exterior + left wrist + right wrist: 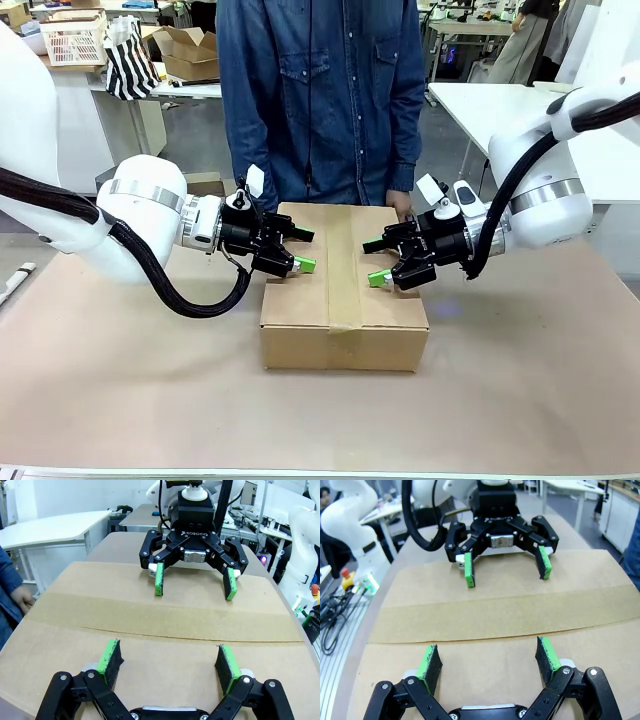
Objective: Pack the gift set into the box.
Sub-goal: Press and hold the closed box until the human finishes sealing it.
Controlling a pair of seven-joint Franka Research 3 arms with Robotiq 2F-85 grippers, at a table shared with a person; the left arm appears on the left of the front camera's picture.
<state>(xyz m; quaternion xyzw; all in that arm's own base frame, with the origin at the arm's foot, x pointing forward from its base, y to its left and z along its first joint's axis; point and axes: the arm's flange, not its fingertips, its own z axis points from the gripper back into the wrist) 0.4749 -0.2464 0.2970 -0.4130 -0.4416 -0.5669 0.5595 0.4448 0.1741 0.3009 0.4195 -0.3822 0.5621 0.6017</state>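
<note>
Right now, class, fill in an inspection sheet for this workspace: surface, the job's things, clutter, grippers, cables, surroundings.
Surface: brown table covering, flat around the box.
Job's things: box closed, flaps down, a strip of tape along the centre seam; the gift set cannot be checked with the flaps shut.
Clutter: nothing seen on the covering.
Grippers: left gripper and right gripper both open, facing each other over the box top, holding nothing.
Cables: black hose loops from the left arm; another runs along the right arm.
Surroundings: person in a denim shirt at the far side, hand at the box's far edge; other tables behind.
</note>
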